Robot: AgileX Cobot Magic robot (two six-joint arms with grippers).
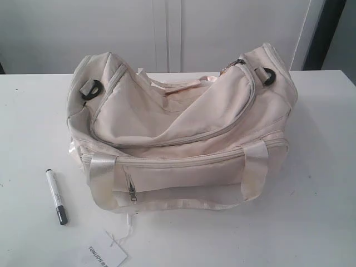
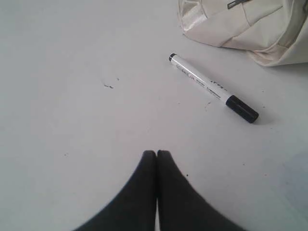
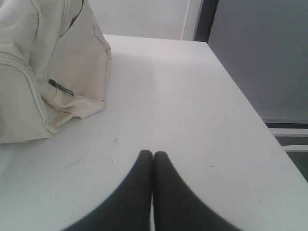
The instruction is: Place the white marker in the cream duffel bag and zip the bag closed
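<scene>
Left tool [image 2: 156, 153] and right tool [image 3: 153, 153], both pinched empty, hover over white table [image 1: 311, 222] by pale wall [image 1: 233, 28].

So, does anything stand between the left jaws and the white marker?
Nothing visible does. Only bare table lies between the shut left jaws and the white marker. The marker lies flat beside the cream duffel bag, not touching it.

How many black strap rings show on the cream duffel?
2: one black strap ring on the left end of the soft cream fabric duffel bag, one on its right end in the exterior view. Others may be hidden by folds.
</scene>
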